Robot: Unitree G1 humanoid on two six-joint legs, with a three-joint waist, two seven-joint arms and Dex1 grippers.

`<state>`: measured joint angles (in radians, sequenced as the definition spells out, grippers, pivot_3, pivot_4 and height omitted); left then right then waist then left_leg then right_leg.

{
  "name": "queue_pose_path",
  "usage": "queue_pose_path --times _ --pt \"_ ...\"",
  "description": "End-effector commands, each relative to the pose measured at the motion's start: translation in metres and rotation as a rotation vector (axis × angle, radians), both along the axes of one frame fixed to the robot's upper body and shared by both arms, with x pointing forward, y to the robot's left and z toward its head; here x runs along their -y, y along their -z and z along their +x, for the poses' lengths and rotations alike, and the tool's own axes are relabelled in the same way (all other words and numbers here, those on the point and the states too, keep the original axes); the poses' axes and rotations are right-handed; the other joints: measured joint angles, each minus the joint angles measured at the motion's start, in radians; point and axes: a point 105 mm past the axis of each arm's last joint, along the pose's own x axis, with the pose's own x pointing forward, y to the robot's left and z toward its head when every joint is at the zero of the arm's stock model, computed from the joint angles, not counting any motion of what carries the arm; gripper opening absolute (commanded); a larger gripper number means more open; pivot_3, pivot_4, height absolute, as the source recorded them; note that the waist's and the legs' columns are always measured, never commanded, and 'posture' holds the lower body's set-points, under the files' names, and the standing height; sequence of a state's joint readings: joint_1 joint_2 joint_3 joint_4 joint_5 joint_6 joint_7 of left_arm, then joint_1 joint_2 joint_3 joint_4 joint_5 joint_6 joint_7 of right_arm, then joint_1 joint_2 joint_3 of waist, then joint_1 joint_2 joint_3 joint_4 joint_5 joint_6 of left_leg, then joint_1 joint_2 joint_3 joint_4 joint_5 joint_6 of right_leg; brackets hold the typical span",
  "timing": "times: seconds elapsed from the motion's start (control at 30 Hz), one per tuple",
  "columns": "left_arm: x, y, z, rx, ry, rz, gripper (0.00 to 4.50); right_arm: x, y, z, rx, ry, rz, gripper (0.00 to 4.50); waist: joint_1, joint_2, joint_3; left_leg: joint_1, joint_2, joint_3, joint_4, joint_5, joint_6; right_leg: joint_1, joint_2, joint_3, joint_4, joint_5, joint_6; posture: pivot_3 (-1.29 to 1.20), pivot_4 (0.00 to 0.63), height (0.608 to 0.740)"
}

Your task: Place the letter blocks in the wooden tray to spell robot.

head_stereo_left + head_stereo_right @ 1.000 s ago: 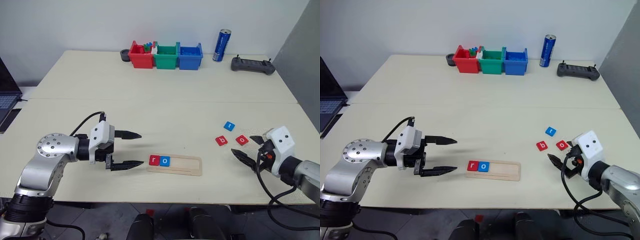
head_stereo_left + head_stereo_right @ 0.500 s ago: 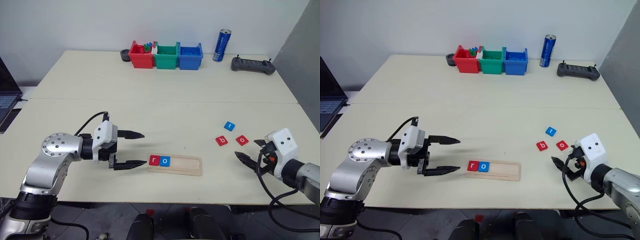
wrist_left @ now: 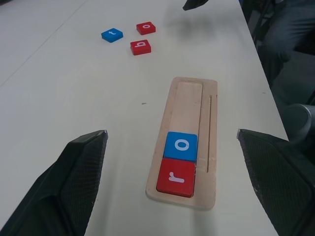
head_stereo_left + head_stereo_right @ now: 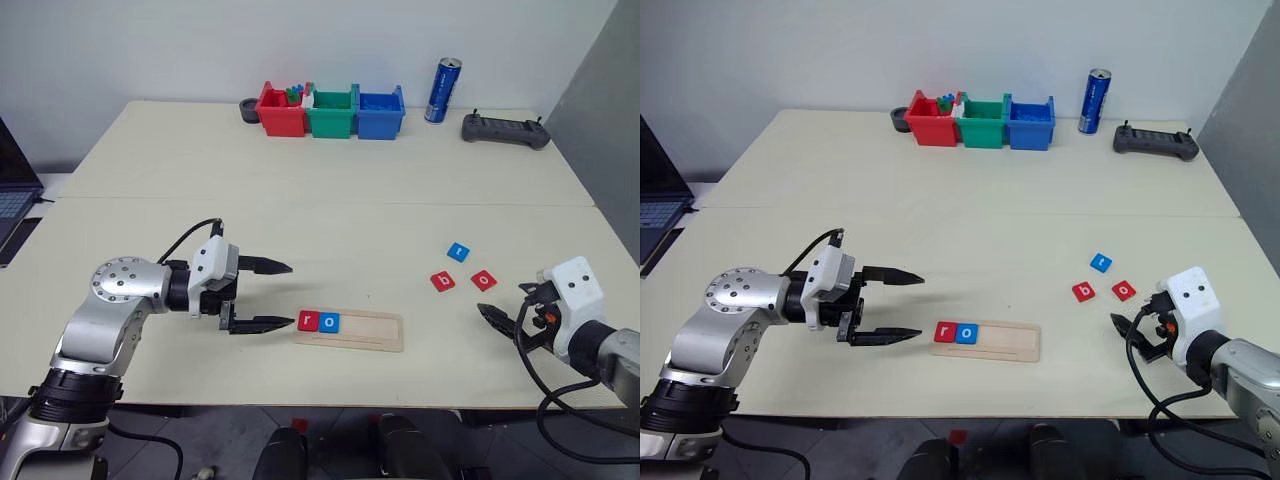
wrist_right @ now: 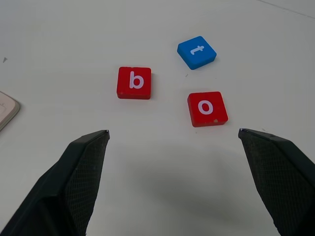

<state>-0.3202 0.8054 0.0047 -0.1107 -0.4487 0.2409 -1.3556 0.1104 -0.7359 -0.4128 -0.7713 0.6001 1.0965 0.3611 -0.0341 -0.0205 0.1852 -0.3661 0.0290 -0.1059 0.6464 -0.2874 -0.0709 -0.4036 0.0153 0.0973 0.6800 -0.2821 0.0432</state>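
Observation:
The wooden tray [image 4: 375,329] lies near the table's front edge, with a red "r" block [image 4: 308,320] and a blue "o" block [image 4: 329,322] side by side at its left end. Three loose letter blocks lie to its right: a red "b" [image 5: 134,82], a red "o" [image 5: 207,108] and a blue "t" [image 5: 196,51]. My left gripper [image 4: 292,295] hangs open just left of the tray, pointing at it, holding nothing. My right gripper [image 4: 502,299] is open and empty just right of the loose blocks, near the red "o".
Red [image 4: 281,111], green [image 4: 332,113] and blue [image 4: 380,113] bins stand in a row at the table's back, with a blue can [image 4: 443,90] and a black controller [image 4: 505,129] to their right. A laptop [image 4: 12,200] sits past the table's left edge.
My right gripper has turned a little at the wrist and sits slightly farther from the loose blocks. The left gripper has moved slightly toward the tray, and all blocks stay where they were.

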Motion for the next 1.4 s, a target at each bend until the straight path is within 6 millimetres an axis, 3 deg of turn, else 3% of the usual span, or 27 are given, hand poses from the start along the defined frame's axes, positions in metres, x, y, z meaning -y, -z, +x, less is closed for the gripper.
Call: queue_pose_path --times 0.03,0.3,0.57,0.73,0.83,0.93,1.17,1.27,1.4 --pt "0.01 -0.014 -0.006 0.042 0.029 -0.006 4.47 -0.006 -0.013 0.003 0.069 -0.032 -0.015 4.5 0.0 0.0 0.0 0.0 0.0 0.0 0.0 0.0 0.0 0.0 0.0 0.0 0.0 0.0 0.0 0.0 0.15 0.74" --pt "0.011 -0.017 -0.019 0.017 0.045 0.041 4.47 -0.043 -0.006 0.023 0.068 -0.131 0.068 4.5 -0.008 0.0 0.0 0.0 0.0 0.0 0.0 0.0 0.0 0.0 0.0 0.0 0.0 0.0 0.0 0.0 0.15 0.74" --pt "-0.007 0.007 -0.034 -0.017 0.065 0.143 4.47 -0.052 0.027 0.058 0.074 -0.055 0.042 4.5 -0.017 0.0 0.0 0.0 0.0 0.0 -0.001 0.0 0.0 -0.001 0.0 0.0 0.0 0.002 -0.004 0.0 0.15 0.74" --pt "-0.007 0.009 -0.037 -0.016 0.068 0.144 4.47 -0.061 0.042 0.068 0.064 -0.062 0.06 4.5 -0.018 0.001 0.0 0.0 0.0 0.0 -0.001 0.0 0.0 -0.001 0.0 0.0 0.0 0.002 -0.004 0.0 0.15 0.74" --pt "-0.006 0.009 -0.038 -0.018 0.07 0.144 4.47 -0.056 0.051 0.075 0.041 -0.01 0.056 4.5 -0.023 0.001 0.0 0.0 0.0 0.0 -0.001 0.0 0.0 -0.001 0.0 0.0 0.0 0.002 -0.004 0.0 0.15 0.74" --pt "-0.009 0.01 -0.039 -0.017 0.075 0.157 4.5 -0.049 0.056 0.076 0.008 0.047 0.081 3.9 -0.023 0.001 0.0 0.0 0.0 0.0 -0.001 0.0 0.0 -0.001 0.0 0.0 0.001 0.002 -0.004 0.0 0.15 0.74" --pt "-0.012 0.017 -0.037 -0.015 0.091 0.174 4.5 -0.056 0.064 0.067 -0.021 0.065 0.092 1.5 -0.023 0.001 0.0 0.0 0.0 0.0 -0.001 0.0 0.0 -0.001 0.0 0.0 0.001 0.002 -0.004 0.0 0.15 0.74" --pt "-0.011 0.018 -0.037 -0.013 0.104 0.174 4.5 -0.06 0.058 0.059 -0.001 0.082 0.11 1.47 -0.022 0.001 0.0 0.0 0.0 0.0 -0.001 0.0 0.0 -0.001 0.0 0.0 0.001 0.002 -0.004 0.0 0.15 0.74" --pt "-0.012 0.017 -0.036 -0.014 0.118 0.174 4.5 -0.065 0.043 0.032 0.036 0.135 0.146 1.47 -0.021 0.001 0.0 -0.001 0.0 -0.001 -0.001 0.0 0.0 -0.001 0.0 -0.001 0.0 0.002 -0.005 0.0 0.15 0.74"
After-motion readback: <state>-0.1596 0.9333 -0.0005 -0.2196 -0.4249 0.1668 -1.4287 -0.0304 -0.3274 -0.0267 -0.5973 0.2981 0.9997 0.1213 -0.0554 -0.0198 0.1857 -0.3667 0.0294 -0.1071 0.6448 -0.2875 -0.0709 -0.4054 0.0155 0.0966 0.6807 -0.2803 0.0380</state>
